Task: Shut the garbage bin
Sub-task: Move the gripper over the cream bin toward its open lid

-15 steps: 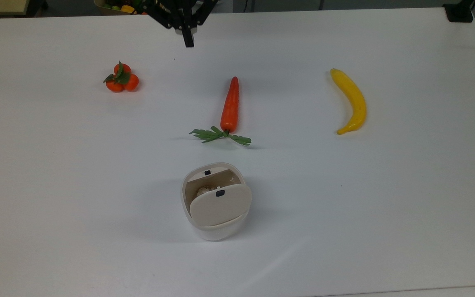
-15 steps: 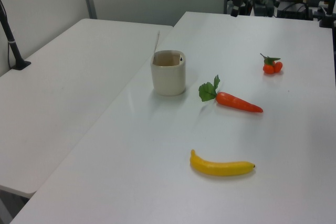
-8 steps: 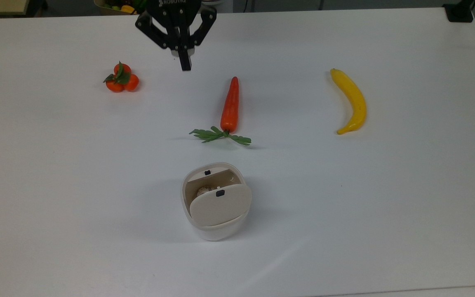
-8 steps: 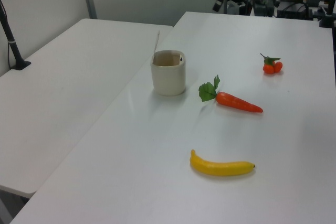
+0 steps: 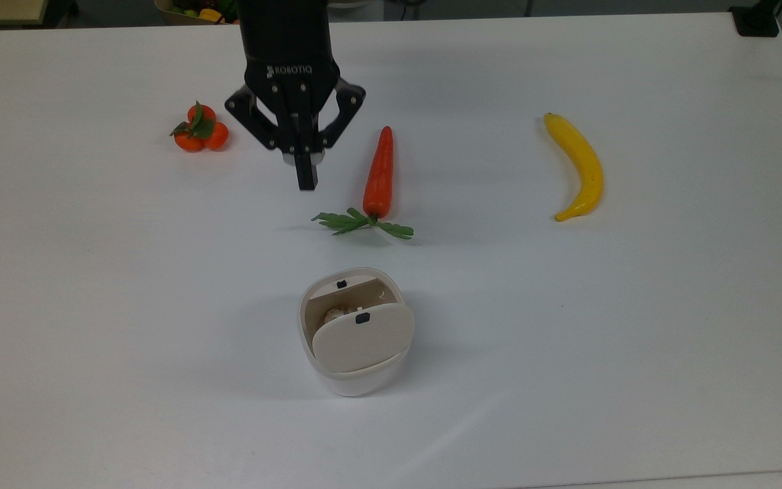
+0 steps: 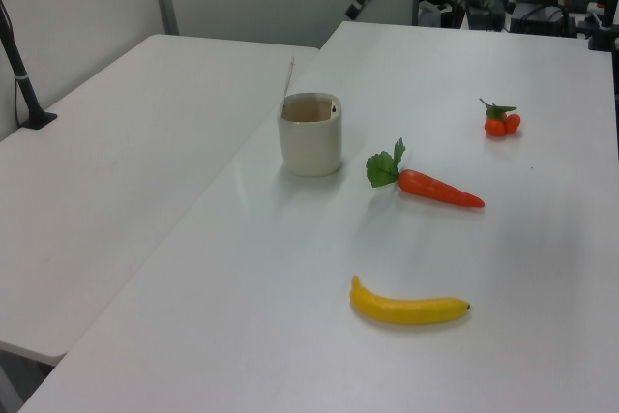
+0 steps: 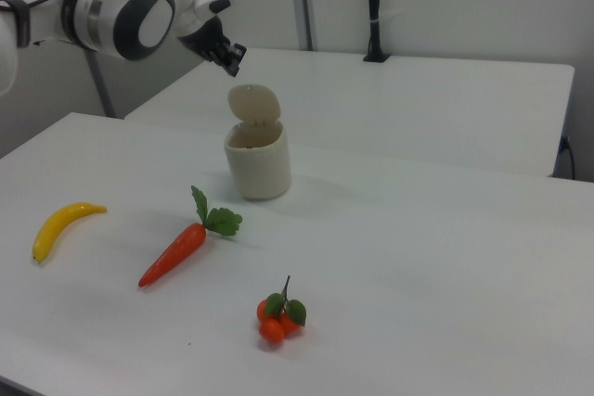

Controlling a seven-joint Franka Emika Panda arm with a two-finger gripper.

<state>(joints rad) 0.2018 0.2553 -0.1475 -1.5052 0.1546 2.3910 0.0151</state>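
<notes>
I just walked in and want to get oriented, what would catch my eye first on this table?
Probably the black gripper, fingers together, hanging high above the white table between the tomato cluster and the carrot in the top view. Next, the garbage bin with its beige lid standing up open, and the banana off at the top view's right.

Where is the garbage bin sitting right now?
In the top view the garbage bin stands low of centre on the table, lid up, just below the carrot.

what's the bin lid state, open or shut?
Open. In the right view the lid stands upright above the bin rim; in the top view it leaves the inside exposed, with something pale inside.
</notes>
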